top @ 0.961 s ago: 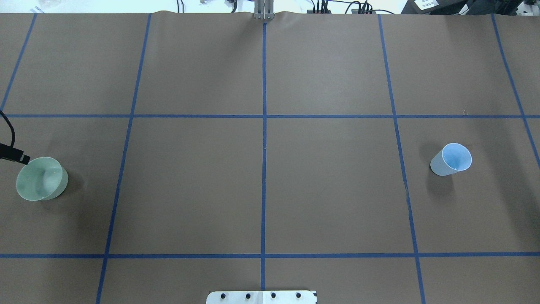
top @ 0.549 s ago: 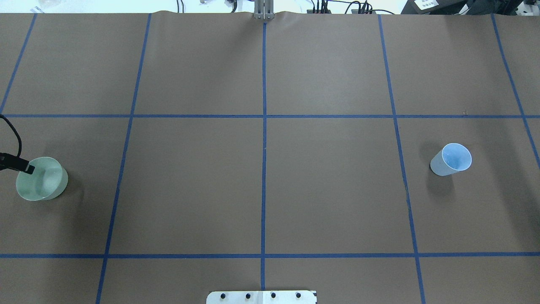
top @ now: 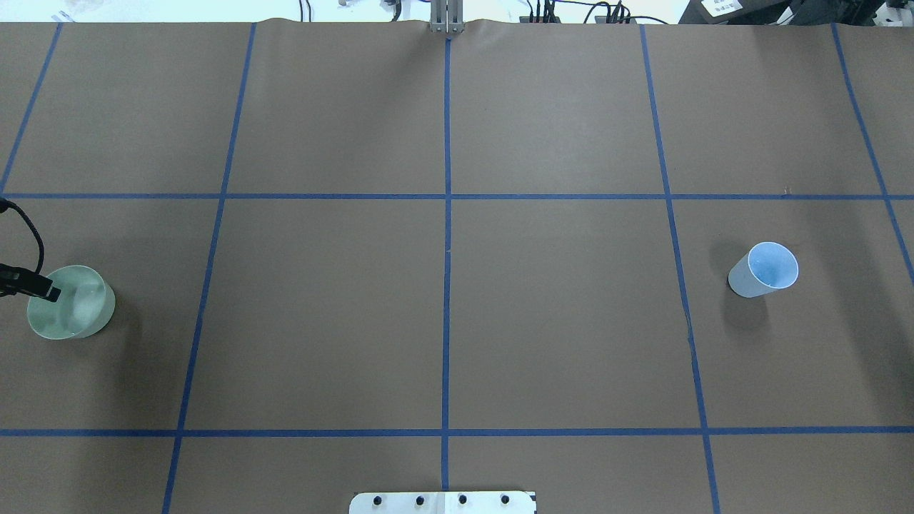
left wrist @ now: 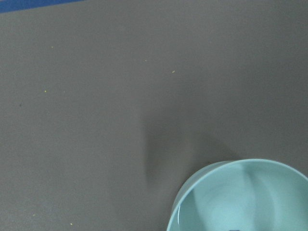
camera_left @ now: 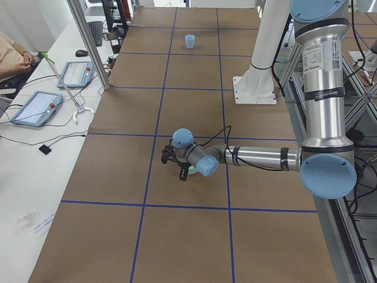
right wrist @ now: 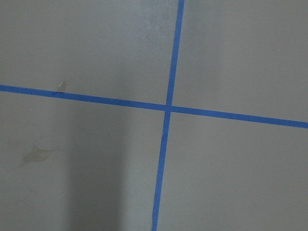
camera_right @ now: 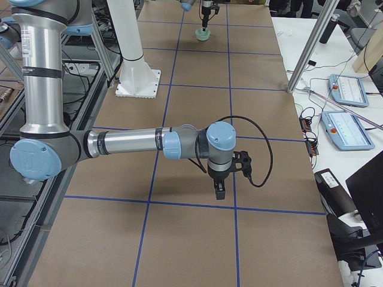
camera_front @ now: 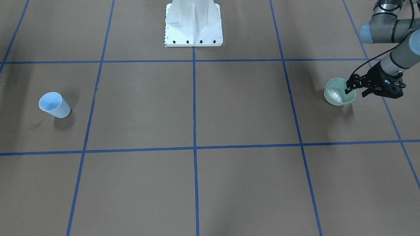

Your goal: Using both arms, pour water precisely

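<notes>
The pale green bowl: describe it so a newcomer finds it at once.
From the white pedestal at the front-facing view's top, look to the brown table's far right. The bowl sits there at the left end effector; it is low, wide and green, unlike the taller blue cup far left.

The left arm (camera_left: 259, 158) stands with its upper segment upright and its forearm stretched out level and low, away from the base. The left wrist (camera_left: 197, 164) bends so that the left hand (camera_front: 357, 91) points downward, its two black fingers (camera_front: 348, 88) spread apart. The right arm (camera_right: 125, 143) has the same pose: upper segment upright, forearm level, right wrist (camera_right: 221, 140) turned down, right hand (camera_right: 219, 190) pointing straight down. Whether that hand's fingers are apart or together cannot be told.
</notes>
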`<action>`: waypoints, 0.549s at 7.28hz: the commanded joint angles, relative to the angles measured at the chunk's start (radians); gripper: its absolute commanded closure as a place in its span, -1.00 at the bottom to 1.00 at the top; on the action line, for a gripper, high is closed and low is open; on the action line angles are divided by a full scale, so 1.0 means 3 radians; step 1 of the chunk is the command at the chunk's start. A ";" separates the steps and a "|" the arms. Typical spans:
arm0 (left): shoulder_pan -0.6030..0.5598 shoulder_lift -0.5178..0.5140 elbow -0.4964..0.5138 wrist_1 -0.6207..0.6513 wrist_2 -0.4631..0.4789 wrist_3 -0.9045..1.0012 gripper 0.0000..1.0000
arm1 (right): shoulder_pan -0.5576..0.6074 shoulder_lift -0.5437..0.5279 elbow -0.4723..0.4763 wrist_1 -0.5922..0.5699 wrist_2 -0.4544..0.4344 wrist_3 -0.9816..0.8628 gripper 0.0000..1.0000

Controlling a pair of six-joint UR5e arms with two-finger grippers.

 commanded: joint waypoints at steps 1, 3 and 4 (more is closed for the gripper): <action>0.0005 -0.0011 0.0014 -0.0005 0.0000 0.0009 0.99 | 0.0000 0.0000 0.0016 0.0000 0.0000 0.0000 -1.00; 0.0000 -0.0016 0.0009 -0.0107 -0.0005 0.0035 1.00 | 0.0000 0.0005 0.0026 0.0000 0.0000 0.0005 -1.00; 0.0000 -0.0026 -0.0016 -0.0108 -0.0041 0.0025 1.00 | 0.0000 0.0005 0.0026 0.0000 0.0000 0.0005 -1.00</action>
